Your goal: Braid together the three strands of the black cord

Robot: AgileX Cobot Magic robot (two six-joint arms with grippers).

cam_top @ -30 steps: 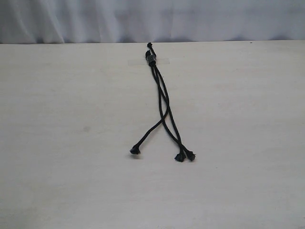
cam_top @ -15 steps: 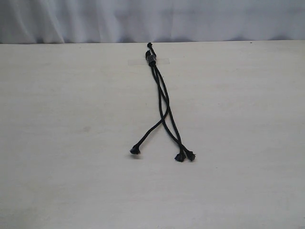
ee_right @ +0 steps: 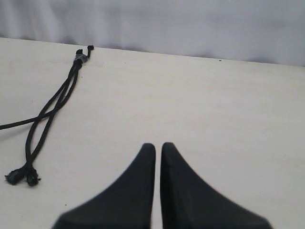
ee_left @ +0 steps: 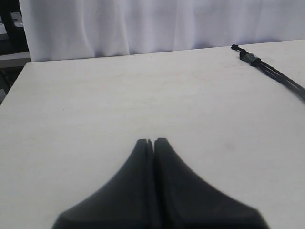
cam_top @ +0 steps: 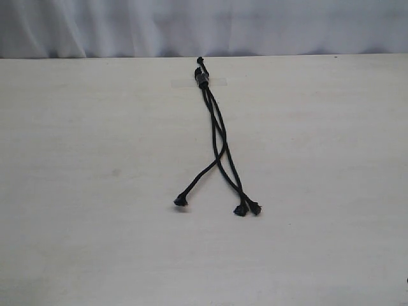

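The black cord (cam_top: pixel 203 80) lies by the middle of the worktop's (cam_top: pixel 83 191) far edge, its bound end seemingly under clear tape (cam_top: pixel 218 81). The three strands (cam_top: pixel 224 148) cross loosely toward the near edge. Left fingers (ee_left: pixel 140 157) are pressed together and right fingers (ee_right: pixel 145 162) nearly so, both holding nothing.

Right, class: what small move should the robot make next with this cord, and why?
Probably open the right gripper and reach toward the two strand tips lying together: the three strands lie barely crossed, and it and the left gripper are shut, clear of the cord.
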